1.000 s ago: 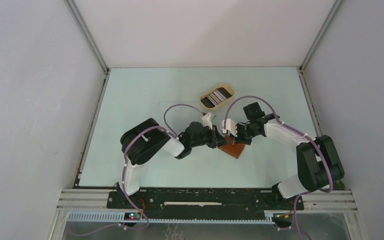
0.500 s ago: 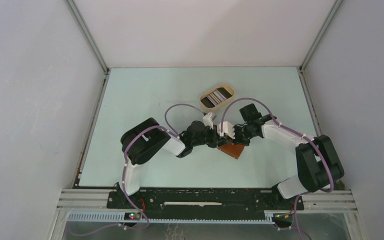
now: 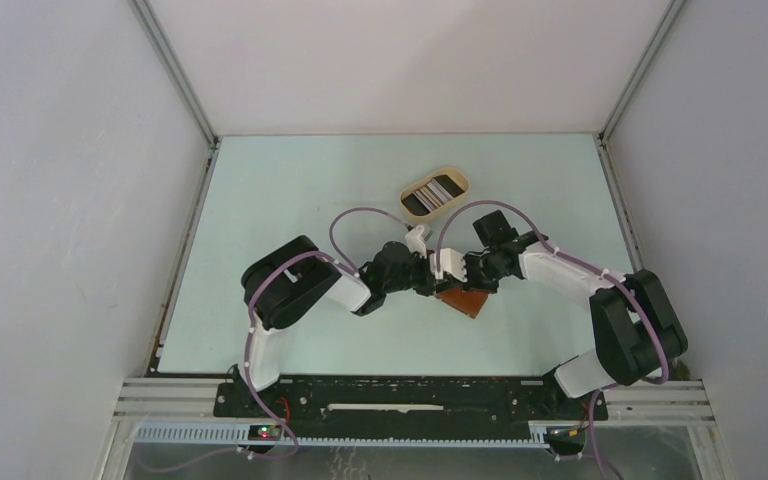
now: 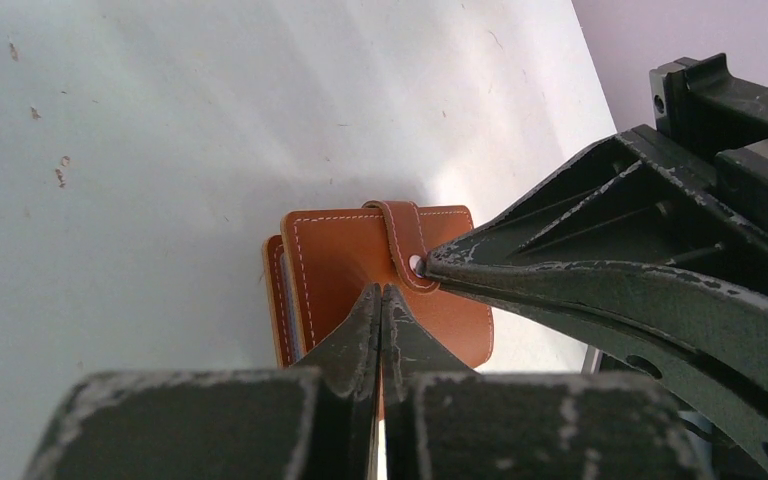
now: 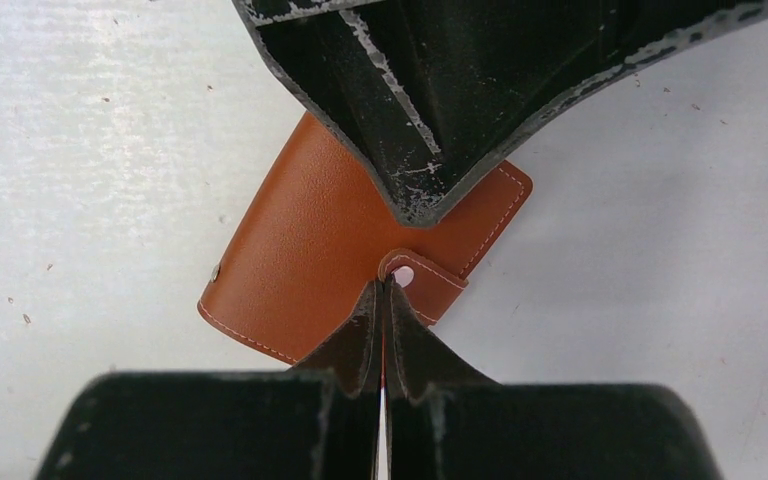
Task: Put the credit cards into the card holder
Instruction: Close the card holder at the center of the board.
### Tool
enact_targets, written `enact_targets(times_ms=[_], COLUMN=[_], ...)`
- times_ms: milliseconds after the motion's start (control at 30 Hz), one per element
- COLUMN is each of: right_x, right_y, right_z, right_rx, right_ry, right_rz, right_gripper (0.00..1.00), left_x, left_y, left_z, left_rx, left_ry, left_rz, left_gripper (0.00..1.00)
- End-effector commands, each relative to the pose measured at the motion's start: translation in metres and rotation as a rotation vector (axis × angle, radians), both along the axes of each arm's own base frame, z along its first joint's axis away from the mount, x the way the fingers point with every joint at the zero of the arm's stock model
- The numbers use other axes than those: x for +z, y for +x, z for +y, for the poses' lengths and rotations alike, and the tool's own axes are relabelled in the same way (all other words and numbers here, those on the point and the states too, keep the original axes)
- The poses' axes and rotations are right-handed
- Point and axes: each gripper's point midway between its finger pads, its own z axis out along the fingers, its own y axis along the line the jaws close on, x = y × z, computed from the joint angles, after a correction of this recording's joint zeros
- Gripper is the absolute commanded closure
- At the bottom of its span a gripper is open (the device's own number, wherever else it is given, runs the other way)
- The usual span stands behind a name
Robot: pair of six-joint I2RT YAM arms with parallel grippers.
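The card holder [image 3: 465, 300] is a closed reddish-brown leather wallet lying flat on the table, its tab snapped over the top. It also shows in the left wrist view [image 4: 345, 262] and the right wrist view [image 5: 310, 250]. My left gripper [image 4: 381, 291] is shut, its tips resting on the wallet's top face. My right gripper [image 5: 384, 284] is shut, its tips touching the closing tab [image 5: 430, 285] beside the snap. The two grippers meet over the wallet from opposite sides. The credit cards [image 3: 432, 193], black and pale, lie in the tray.
A beige oval tray [image 3: 460, 180] stands behind the grippers towards the back of the pale green table. Grey walls close in the left, right and back sides. My right arm's purple cable arches above the wallet.
My right gripper has moved only slightly, with its tips now at the wallet's tab. The left gripper and the wallet have hardly moved.
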Motion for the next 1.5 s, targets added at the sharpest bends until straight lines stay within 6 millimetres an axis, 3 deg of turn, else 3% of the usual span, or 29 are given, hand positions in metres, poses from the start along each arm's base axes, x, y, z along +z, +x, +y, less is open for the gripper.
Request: enact_targets(times_ms=[0, 633, 1000, 1467], right_x=[-0.013, -0.025, -0.025, -0.022], right_y=[-0.009, -0.016, -0.018, -0.019], right_z=[-0.003, 0.001, 0.001, 0.002], right_rx=[0.038, 0.073, 0.072, 0.07], right_ry=[-0.051, -0.105, -0.097, -0.077], right_rz=[0.002, 0.017, 0.041, 0.045], right_gripper=[1.0, 1.0, 1.0, 1.0], left_x=[0.002, 0.014, 0.05, 0.032], left_y=[0.004, -0.001, 0.001, 0.005], left_z=[-0.005, -0.009, -0.01, -0.023], left_rx=[0.001, -0.028, -0.047, -0.057], left_ry=[0.006, -0.057, -0.235, -0.234], left_rz=[-0.011, -0.025, -0.021, 0.067], left_gripper=[1.0, 1.0, 0.96, 1.0])
